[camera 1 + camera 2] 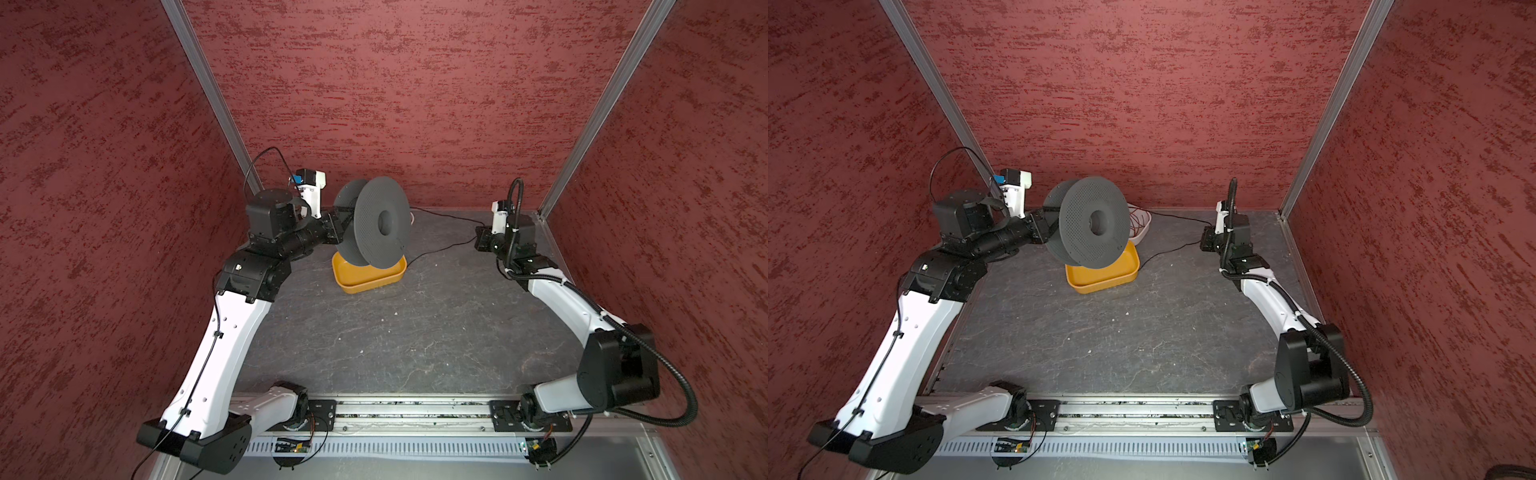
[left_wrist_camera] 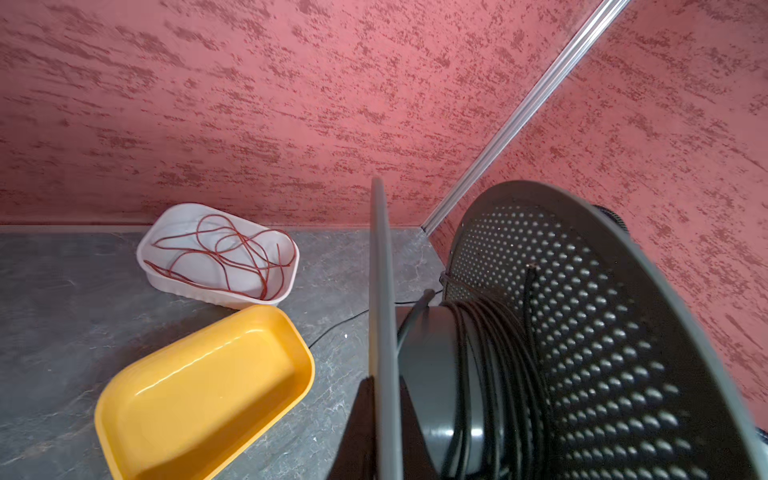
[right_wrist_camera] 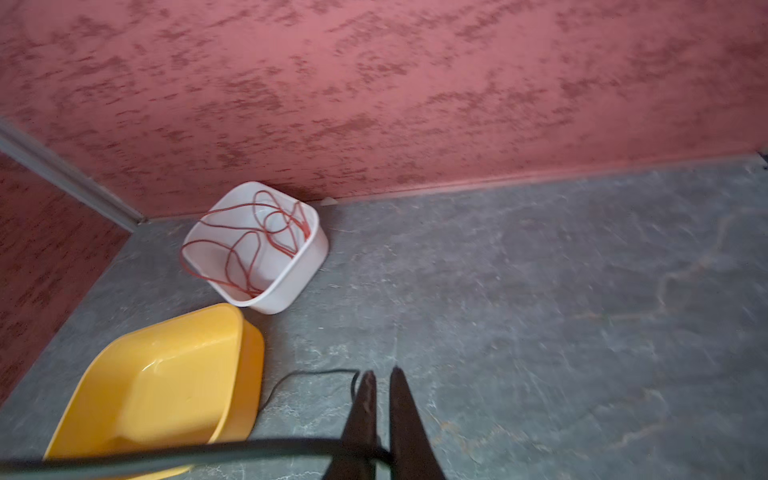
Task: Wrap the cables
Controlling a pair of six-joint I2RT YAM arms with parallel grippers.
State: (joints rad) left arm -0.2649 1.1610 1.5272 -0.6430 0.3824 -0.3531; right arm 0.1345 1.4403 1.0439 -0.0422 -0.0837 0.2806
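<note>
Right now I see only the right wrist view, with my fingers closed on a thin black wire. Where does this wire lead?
Observer: The thin black wire leads to a dark grey perforated plastic spool.
Operator: Where is that spool?
Observer: The left gripper holds it in the air near the yellow plastic tray.
Operator: Any wire wound already?
Observer: Yes, several turns lie around its hub.

My left gripper (image 1: pixel 1048 224) holds the grey perforated plastic spool (image 1: pixel 1079 239) tilted above the shallow yellow plastic tray (image 1: pixel 1100 280). The thin black wire (image 1: pixel 1167 249) runs from there across the grey slate tabletop (image 1: pixel 1100 340) to my right gripper (image 1: pixel 1203 241), which is closed on it. A white plastic tub (image 1: pixel 1144 232) sits just behind.
</note>
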